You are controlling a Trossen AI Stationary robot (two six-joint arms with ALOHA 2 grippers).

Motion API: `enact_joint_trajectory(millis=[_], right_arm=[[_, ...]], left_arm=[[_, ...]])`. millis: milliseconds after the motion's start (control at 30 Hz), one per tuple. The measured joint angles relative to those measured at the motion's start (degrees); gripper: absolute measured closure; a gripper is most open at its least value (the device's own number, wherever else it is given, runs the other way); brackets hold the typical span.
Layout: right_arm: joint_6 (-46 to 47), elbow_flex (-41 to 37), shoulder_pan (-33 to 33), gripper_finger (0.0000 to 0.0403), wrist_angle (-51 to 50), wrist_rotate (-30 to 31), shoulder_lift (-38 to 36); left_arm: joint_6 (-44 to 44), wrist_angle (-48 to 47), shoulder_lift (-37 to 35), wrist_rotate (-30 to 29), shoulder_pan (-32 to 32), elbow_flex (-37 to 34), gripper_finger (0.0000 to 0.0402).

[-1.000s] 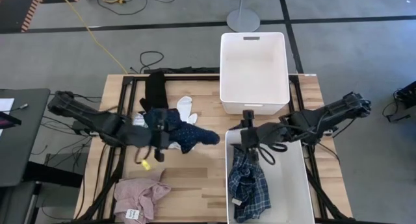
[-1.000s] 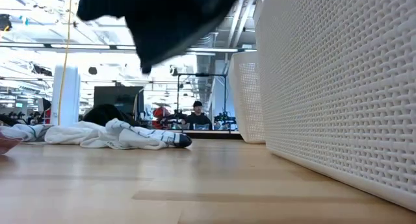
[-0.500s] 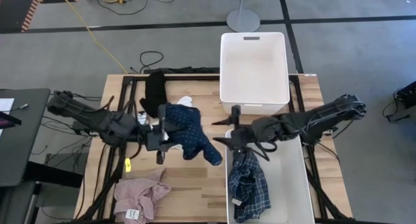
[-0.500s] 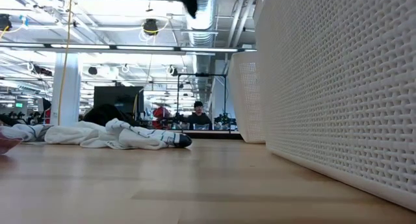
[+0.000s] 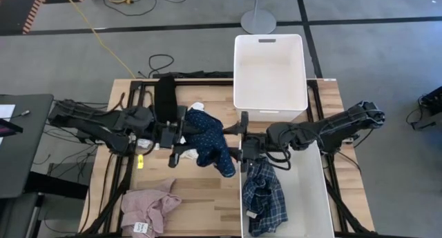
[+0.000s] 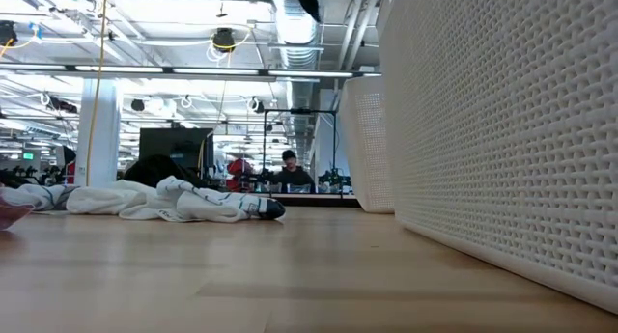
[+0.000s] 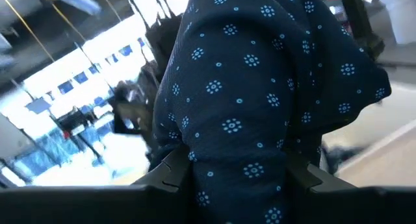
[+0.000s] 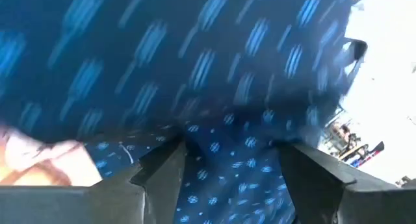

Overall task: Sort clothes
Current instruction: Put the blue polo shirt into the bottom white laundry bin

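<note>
My left gripper [image 5: 181, 139] is shut on the navy dotted piece [image 5: 208, 144], held above the table's middle. My right gripper [image 5: 242, 144] is open beside it, fingers wide apart on either side of the piece's right edge [image 8: 227, 165]; whether they touch it, I cannot tell. The blue plaid shirt [image 5: 263, 199] lies in the near bin [image 5: 314, 196]. The pink piece [image 5: 148, 207] lies at the near left. The black piece [image 5: 164, 96] lies at the far left. White socks [image 5: 197, 110] lie beside it and show in the low view [image 6: 174, 202]. My left gripper pinches a bunched part of the navy dotted piece [image 7: 237, 165] between its two fingers, several layers together. The fingers come level from the table's left. The piece is lifted clear of the table and hangs slack beyond and below the fingers, its lower end [image 5: 226, 169] toward the near bin.
An empty white bin [image 5: 269, 72] stands at the far edge, behind the near bin. The near bin's perforated wall [image 6: 502, 130] fills the right of the low view. Bare wood lies between the pink piece and the near bin.
My left gripper has risen and gone a little to the right with the navy dotted piece, which is now lifted clear and hangs. My right gripper has left the plaid shirt in the near bin and gone toward the table's left, up to the navy piece.
</note>
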Motion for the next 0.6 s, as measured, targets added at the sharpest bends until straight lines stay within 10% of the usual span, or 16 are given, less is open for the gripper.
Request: enact_joint_trajectory(millis=[600], right_arm=[[-4.56,-0.02,3.19,0.0037,2.83,0.31,-0.02]], left_arm=[[1.44,1.56,3.72,2.10,2.04,-0.02,0.0280]])
